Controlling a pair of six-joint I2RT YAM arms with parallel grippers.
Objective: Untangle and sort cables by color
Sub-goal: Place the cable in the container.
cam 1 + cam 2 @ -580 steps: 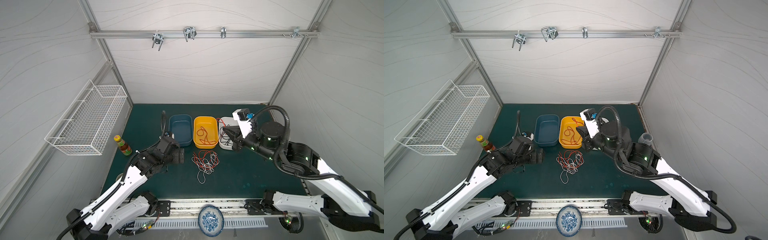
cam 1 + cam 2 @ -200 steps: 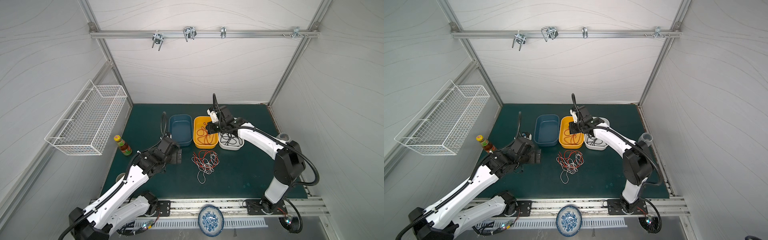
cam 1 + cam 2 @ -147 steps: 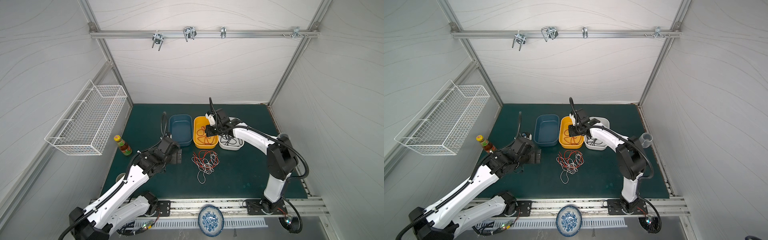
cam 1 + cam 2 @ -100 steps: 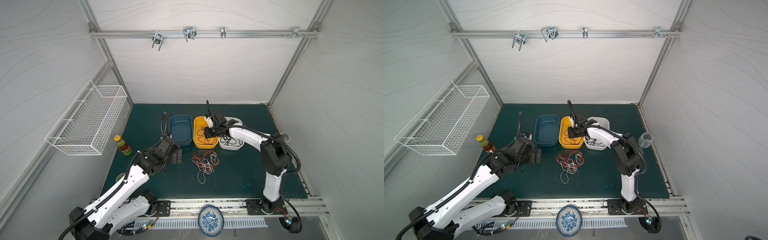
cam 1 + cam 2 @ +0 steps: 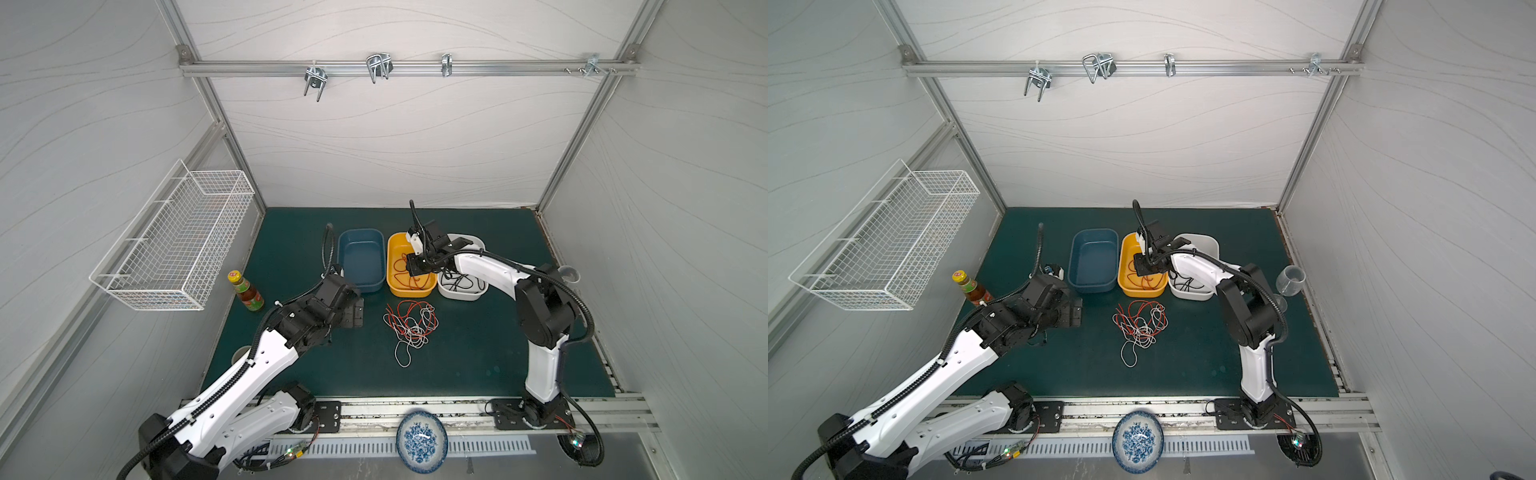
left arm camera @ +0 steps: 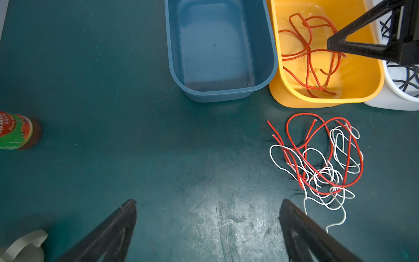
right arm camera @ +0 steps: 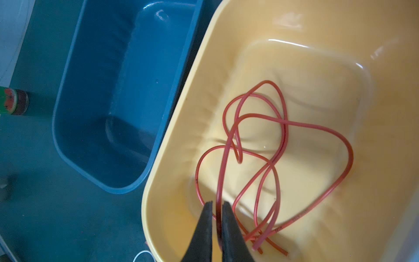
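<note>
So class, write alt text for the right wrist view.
A red cable passes between the tips of the nearly closed right gripper, above a yellow tub of looped red cables. An empty blue tub stands beside it.

**Cables: red and black binned, red/white tangle on mat**

- Red cables [image 7: 283, 127]: thin and glossy, in several loose overlapping loops on the floor of the yellow bin [image 5: 409, 292]. One strand runs up between the tips of the right gripper [image 7: 217, 204]; gripped or free, cannot tell.
- Black cables [image 5: 459, 284]: thin, loosely coiled inside the white bin [image 5: 461, 296], which sits just beside the yellow one.
- Tangle [image 6: 317, 158]: red and white cables intertwined, flat on the green mat [image 5: 332, 353] near the yellow bin's front, touching neither bin. The red loops spread wide on the bin side and the white strands knot densely mid-pile. One white tail [image 6: 345, 216] trails toward the mat's near edge.
</note>
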